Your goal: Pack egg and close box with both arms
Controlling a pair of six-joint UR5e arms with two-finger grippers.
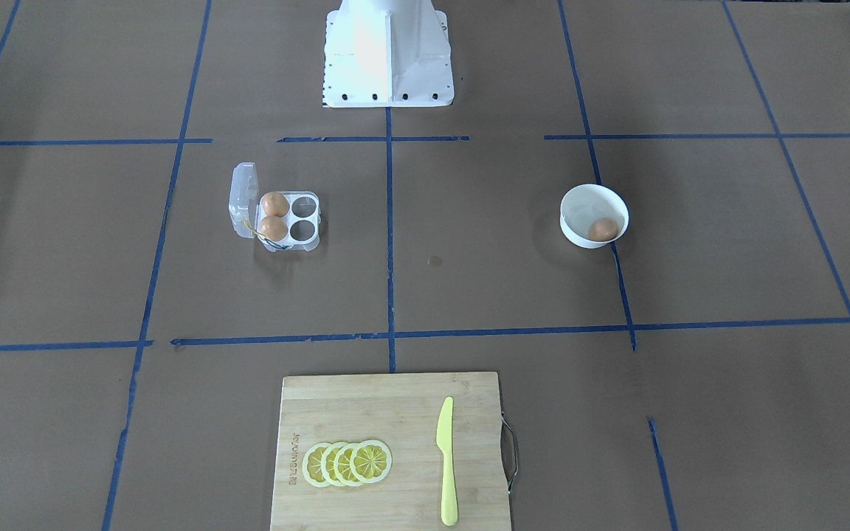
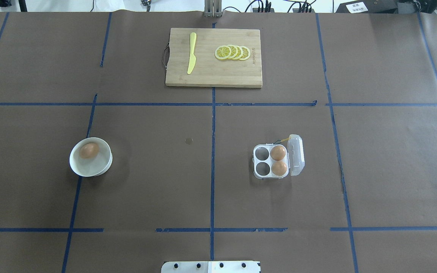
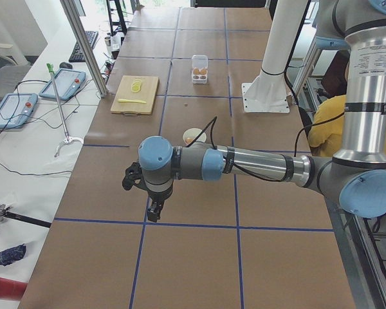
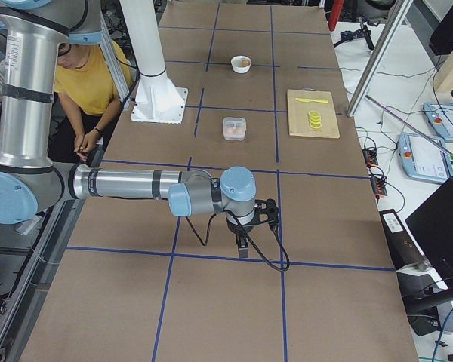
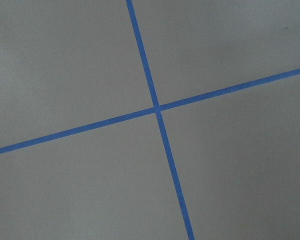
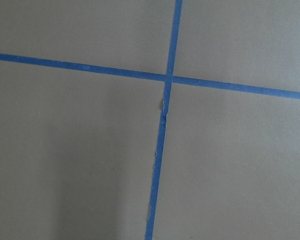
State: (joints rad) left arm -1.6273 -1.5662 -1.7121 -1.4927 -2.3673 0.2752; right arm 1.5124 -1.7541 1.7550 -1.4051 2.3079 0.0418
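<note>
Left gripper [image 3: 153,215]: black, open-frame, on the near grey tubular arm with pale blue joint caps [image 3: 257,166]. It shows in the left side view only. It hangs fingers-down over the brown paper table [image 3: 199,257], close to a crossing of blue tape lines [image 5: 157,108]. The jaws are apart. Its wrist camera gives only paper and the tape cross, no fingers.

Right gripper [image 4: 243,247]: shows in the right side view only, pointing down near a tape line. Jaw state cannot be told. Its wrist camera also shows only paper and tape.

Overhead and front views: no arm or gripper in either, but the objects read clearly there.

Small orange-brown egg [image 2: 88,150]: lies in a round white bowl [image 2: 93,167]. It is well apart from the left gripper, farther along the table past its forearm.

Small clear plastic four-cell box [image 2: 256,163]: well beyond the right gripper, between it and the bowl in the right side view. The hinged clear lid [image 2: 296,155] is open. Two other brown eggs [image 2: 278,152] sit in the two cells next to the lid. A yellow string [image 2: 283,139] trails at the hinge corner.

Far from both grippers: a bamboo cutting board [image 2: 211,77] carrying a yellow plastic knife [image 2: 191,53] and a row of lemon slices [image 2: 233,52]. A white pedestal [image 1: 387,74] stands at the robot's edge of the table.
</note>
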